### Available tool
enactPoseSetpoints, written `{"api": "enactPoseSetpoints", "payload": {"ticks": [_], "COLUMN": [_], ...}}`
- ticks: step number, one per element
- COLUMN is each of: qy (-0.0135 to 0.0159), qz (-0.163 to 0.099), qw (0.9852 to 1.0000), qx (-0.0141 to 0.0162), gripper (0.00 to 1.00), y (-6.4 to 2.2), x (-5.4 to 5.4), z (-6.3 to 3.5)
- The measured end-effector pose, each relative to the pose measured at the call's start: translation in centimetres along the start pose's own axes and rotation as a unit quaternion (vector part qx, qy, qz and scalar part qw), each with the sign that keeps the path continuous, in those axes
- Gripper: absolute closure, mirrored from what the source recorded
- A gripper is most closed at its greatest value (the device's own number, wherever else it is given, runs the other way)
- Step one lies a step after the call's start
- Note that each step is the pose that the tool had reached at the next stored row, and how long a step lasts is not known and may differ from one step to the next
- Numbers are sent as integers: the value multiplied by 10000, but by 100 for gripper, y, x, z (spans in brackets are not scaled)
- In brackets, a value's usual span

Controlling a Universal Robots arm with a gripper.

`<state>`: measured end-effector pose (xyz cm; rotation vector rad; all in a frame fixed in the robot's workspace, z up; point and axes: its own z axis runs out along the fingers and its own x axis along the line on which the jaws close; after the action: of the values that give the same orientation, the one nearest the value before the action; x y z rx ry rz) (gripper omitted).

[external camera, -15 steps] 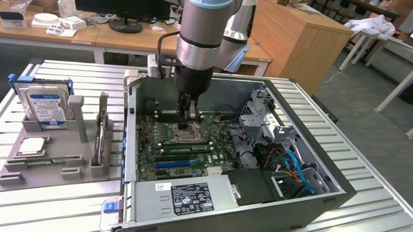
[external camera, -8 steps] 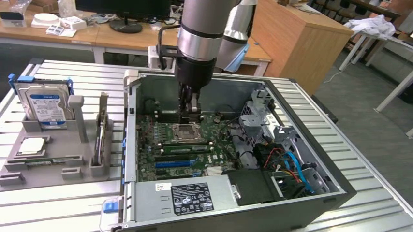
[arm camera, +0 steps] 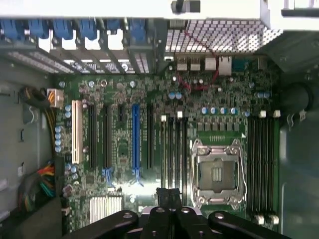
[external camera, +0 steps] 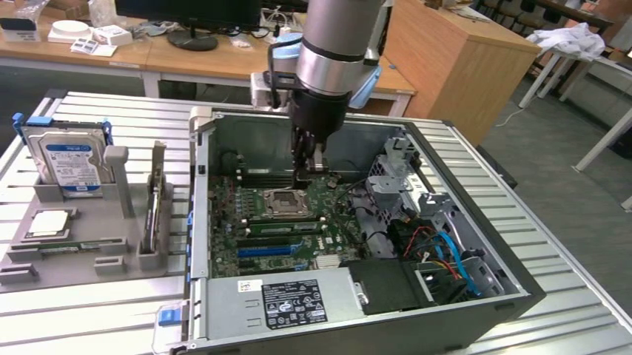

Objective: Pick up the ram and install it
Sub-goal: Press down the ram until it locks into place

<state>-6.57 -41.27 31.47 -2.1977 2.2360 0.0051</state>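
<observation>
I'm holding the arm's black gripper [external camera: 309,164] inside the open grey computer case [external camera: 474,222], jaws closed, just above the green motherboard [external camera: 286,229] beside the silver processor socket [arm camera: 218,172]. The ram, a long flat green stick [external camera: 67,245], is lying in the grey holder [external camera: 59,259] on the slatted metal surface [external camera: 99,310].

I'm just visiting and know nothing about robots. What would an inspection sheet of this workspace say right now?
Surface: slatted metal table bearing an open computer case and a grey holder.
Job's things: ram, a green stick, lies in the holder; another green stick sits by the processor socket.
Clutter: hard drive and processor chip in the holder.
End effector: shut, nothing visibly held, inside the case above the motherboard.
Cables: blue and orange wires inside the case.
Surroundings: desks, monitor, wooden cabinet.
</observation>
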Motion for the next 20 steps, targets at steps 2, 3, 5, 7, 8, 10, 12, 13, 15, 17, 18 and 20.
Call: {"api": "enactPoseSetpoints", "payload": {"ticks": [2,3,5,7,8,10,12,13,15,17,18,20], "qy": [0,0,0,0,0,0,0,0,0,0,0,0], "qz": [1,1,0,0,0,1,1,1,1,1,1,1], "qw": [10000,10000,10000,10000,10000,10000,10000,10000,10000,10000,10000,10000], "qx": [0,0,0,0,0,0,0,0,0,0,0,0], "gripper": [89,89,89,89,89,89,89,89,89,89,89,89], "y": [-45,-66,-103,-121,-121,-122,-122,-121,-122,-121,-121,-122], "x": [-1,-1,-2,-1,-2,-2,-2,-2,-2,-2,-2,-2], "z": [0,0,0,0,0,0,0,0,0,0,0,0]}}
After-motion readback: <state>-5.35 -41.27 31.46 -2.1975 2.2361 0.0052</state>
